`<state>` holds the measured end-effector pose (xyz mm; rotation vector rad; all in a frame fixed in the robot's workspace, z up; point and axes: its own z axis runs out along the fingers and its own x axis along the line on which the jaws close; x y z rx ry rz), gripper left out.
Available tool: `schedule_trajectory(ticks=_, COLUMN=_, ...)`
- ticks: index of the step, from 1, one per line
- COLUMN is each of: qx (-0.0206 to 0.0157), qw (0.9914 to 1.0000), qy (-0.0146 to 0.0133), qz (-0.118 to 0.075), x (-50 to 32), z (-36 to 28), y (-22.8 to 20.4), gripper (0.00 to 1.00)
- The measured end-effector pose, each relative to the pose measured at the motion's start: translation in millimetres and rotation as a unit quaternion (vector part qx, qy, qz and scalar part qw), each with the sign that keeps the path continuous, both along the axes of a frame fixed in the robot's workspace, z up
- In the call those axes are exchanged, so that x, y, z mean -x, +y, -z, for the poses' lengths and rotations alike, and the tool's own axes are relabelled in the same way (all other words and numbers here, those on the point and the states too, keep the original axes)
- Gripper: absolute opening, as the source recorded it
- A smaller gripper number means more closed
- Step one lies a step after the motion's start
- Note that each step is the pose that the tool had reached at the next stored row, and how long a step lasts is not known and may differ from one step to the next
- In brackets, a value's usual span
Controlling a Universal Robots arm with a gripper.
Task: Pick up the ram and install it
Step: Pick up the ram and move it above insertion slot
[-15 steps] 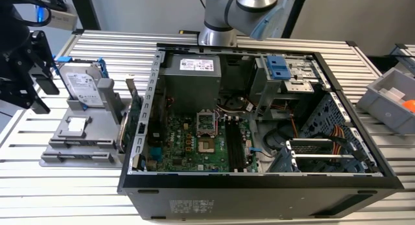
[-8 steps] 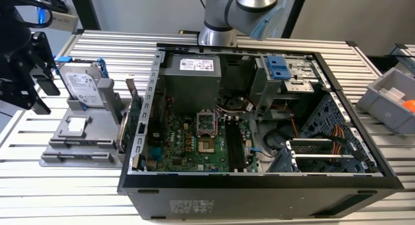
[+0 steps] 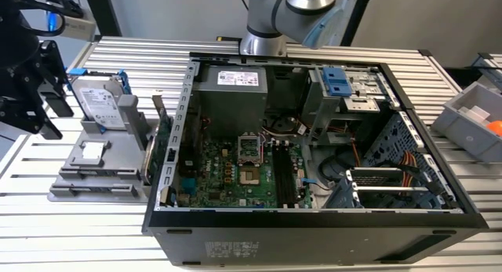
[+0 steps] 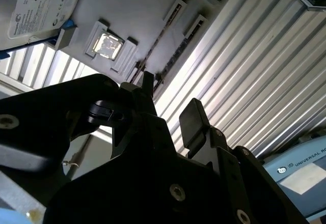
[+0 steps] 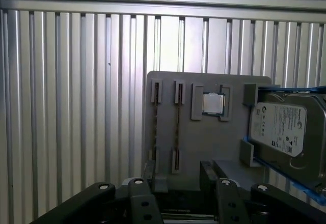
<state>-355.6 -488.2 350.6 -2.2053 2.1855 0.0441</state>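
Ribbed metal worktop carries a grey holder where the ram stands edgewise beside a white-labelled hard drive; the tool hovers nearby, spread wide and empty.

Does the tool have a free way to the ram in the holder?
Likely yes: the open tool hangs close to the ram, nothing lies over it, and the hard drive stands apart.

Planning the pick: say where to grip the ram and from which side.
Grip the ram on its two broad faces at mid-length, probably coming from straight above the holder. It stands on edge, thin, with brackets capping both ends, so only the middle is free. The open pincer looks wide enough.
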Motion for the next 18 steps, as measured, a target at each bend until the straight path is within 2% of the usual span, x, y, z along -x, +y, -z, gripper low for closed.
schedule_trajectory(ticks=18, qx=0.0030, qw=1.00000, qy=0.0000, qz=0.000, x=0.0, z=5.0, y=1.7, gripper=1.00)
